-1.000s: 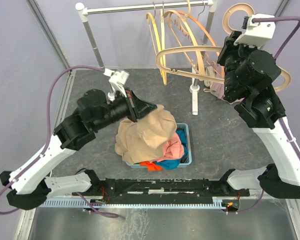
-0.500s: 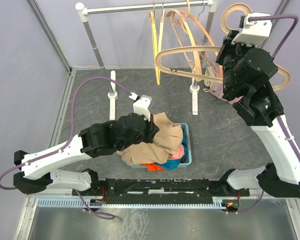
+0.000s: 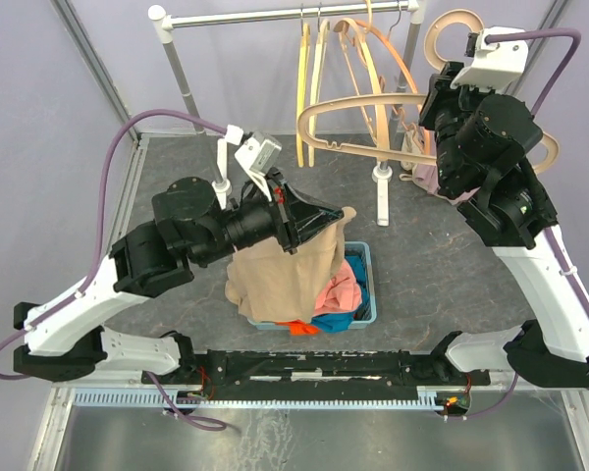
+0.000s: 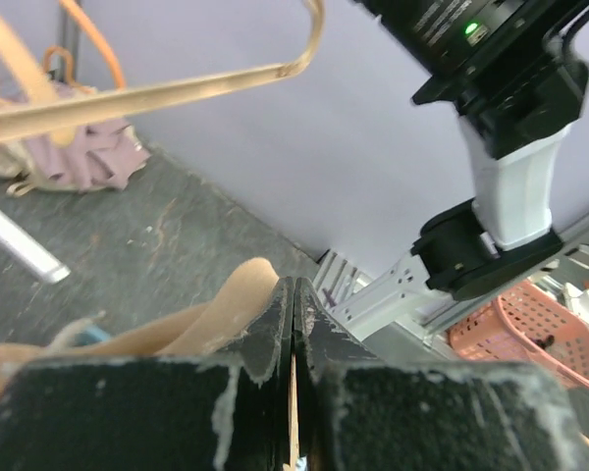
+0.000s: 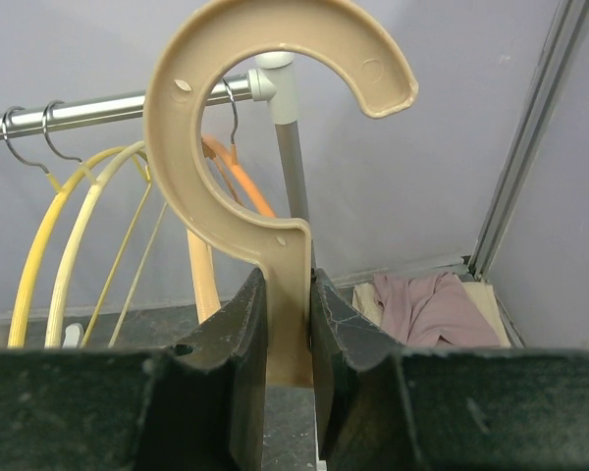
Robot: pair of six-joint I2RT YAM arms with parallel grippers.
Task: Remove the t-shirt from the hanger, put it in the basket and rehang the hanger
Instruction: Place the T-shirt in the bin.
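Over the tabletop point(image 3: 177, 186), at centre frame, we see the tan t-shirt point(image 3: 290, 275) hanging down to a blue bin point(image 3: 370, 285). The left end effector point(image 4: 293, 294) pinches its top, fingers together on the cloth. At upper right, well apart from the shirt, the right end effector point(image 5: 287, 285) clamps the hanger point(image 5: 175, 137) at its neck.

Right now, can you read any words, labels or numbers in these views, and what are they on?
None can be read.
Black arm housing, left wrist view: white print beside a green light, too blurred to read.
The t-shirt and hanger: no print shows.
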